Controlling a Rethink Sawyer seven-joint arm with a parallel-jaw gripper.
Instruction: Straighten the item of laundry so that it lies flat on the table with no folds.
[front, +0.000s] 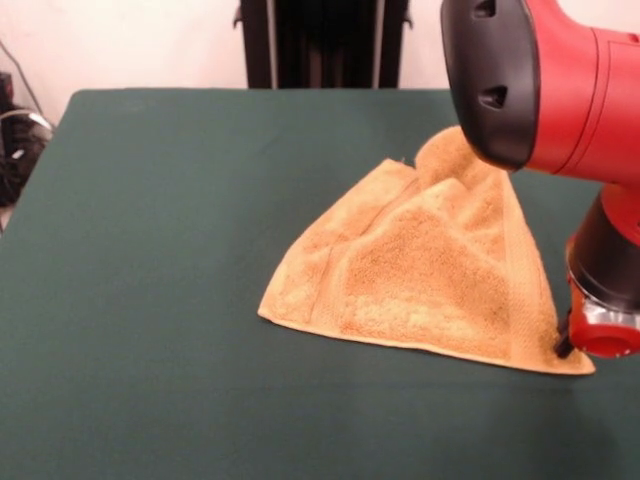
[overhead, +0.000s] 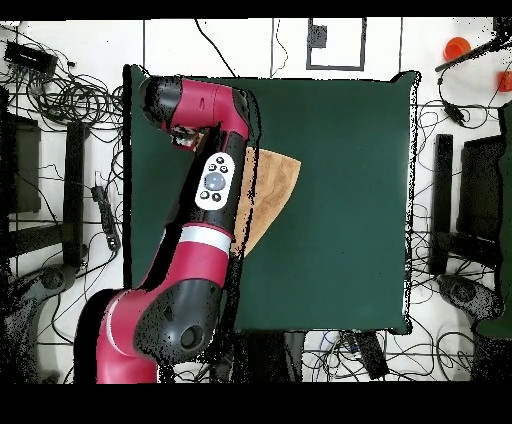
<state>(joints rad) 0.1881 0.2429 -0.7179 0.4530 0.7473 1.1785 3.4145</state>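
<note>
The golden tan-orange towel lies on the dark green table, folded into a rough triangle with a raised hump at its far tip. In the overhead view the towel is partly hidden under my arm. My gripper is down at the towel's near right corner, at cloth level. The red wrist housing hides most of it, so I cannot tell whether it is open or shut. In the overhead view the wrist sits over the table's left part.
The red and black arm crosses above the towel's far right side. The black pedestal stands beyond the table's far edge. Cables and stands ring the table on the floor; an orange object lies off its corner.
</note>
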